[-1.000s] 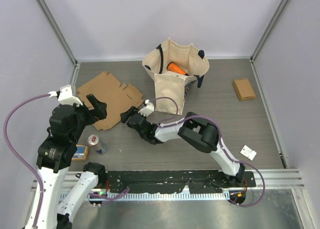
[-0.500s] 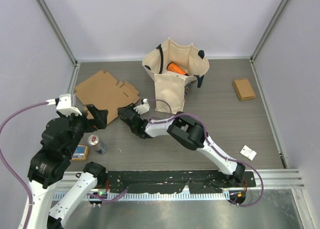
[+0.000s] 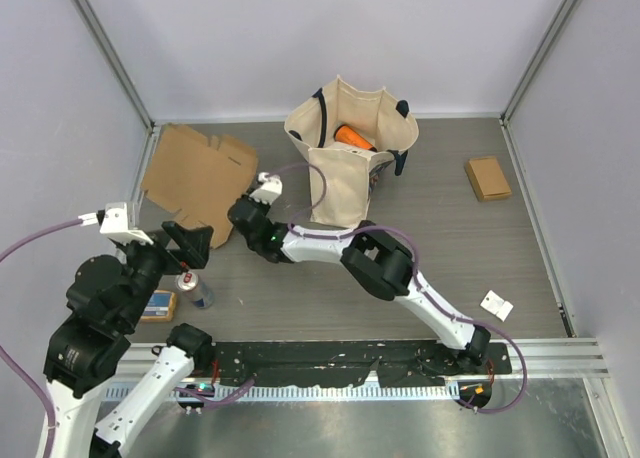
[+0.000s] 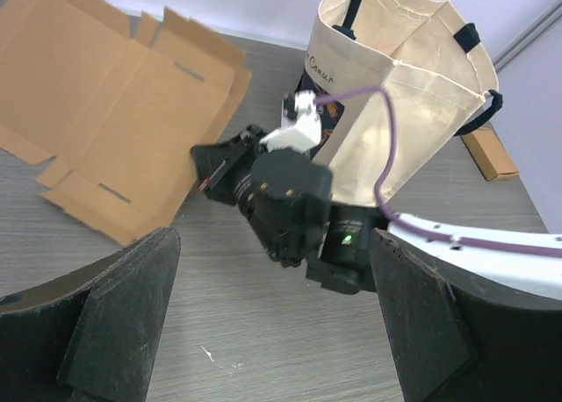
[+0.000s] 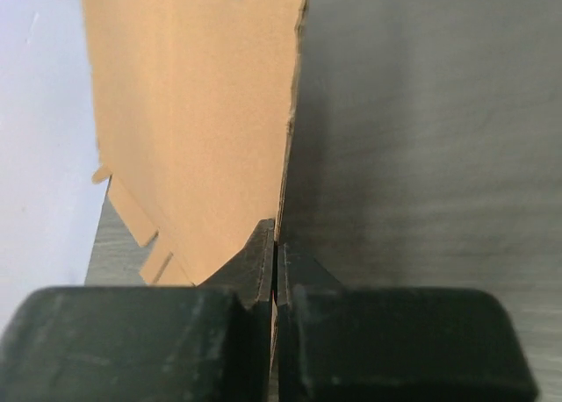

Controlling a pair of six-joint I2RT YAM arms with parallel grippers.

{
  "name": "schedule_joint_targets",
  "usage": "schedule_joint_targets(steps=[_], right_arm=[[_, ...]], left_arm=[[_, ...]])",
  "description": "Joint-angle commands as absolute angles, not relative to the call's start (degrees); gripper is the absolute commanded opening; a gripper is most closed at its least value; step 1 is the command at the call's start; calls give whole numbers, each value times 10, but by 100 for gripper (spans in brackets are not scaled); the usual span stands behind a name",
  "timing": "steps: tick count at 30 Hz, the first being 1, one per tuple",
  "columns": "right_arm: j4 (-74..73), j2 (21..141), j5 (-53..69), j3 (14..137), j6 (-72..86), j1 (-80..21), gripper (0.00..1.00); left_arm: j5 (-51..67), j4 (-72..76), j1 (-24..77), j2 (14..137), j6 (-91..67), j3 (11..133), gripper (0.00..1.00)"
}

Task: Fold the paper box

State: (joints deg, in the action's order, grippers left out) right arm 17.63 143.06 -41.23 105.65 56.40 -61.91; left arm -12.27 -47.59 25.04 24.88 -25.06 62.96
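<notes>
The paper box (image 3: 195, 176) is a flat, unfolded brown cardboard blank at the back left of the table, its right side raised. My right gripper (image 3: 243, 211) is shut on the blank's right edge. In the right wrist view the cardboard (image 5: 193, 130) runs edge-on into the closed fingertips of that gripper (image 5: 277, 244). My left gripper (image 3: 186, 246) hovers open just in front of the blank's near corner, holding nothing. The left wrist view looks between its wide-apart fingers (image 4: 114, 323) at the blank (image 4: 105, 130) and the right gripper (image 4: 224, 163).
A cream tote bag (image 3: 352, 163) holding an orange object (image 3: 352, 136) stands just right of the right gripper. A drink can (image 3: 193, 289) and a small blue-and-yellow packet (image 3: 160, 304) lie near the left arm. A small brown box (image 3: 487, 178) and a white card (image 3: 496, 305) lie at right.
The right gripper has reached further left and back and closed on the cardboard's edge, and the blank has shifted toward the back left and tilted up. The left arm has drawn back toward me.
</notes>
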Motion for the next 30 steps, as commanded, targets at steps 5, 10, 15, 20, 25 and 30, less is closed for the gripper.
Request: schedule_joint_targets(steps=[5, 10, 15, 20, 25, 30], right_arm=[[65, 1195, -503, 1077, 52, -619, 1], [-102, 1001, -476, 951, -39, -621, 1], [-282, 815, -319, 872, -40, -615, 1], [-367, 674, -210, 799, -55, -602, 1], [-380, 578, -111, 750, -30, -556, 1], [-401, 570, -13, 759, -42, -510, 1]], left_arm=[[-120, -430, 252, 224, -252, 629, 94], [-76, -389, 253, 243, -246, 639, 95], [71, -292, 252, 303, -237, 639, 96], [228, -145, 251, 421, -235, 645, 96], [430, -153, 248, 575, -115, 786, 98], [453, -178, 242, 638, 18, 825, 96]])
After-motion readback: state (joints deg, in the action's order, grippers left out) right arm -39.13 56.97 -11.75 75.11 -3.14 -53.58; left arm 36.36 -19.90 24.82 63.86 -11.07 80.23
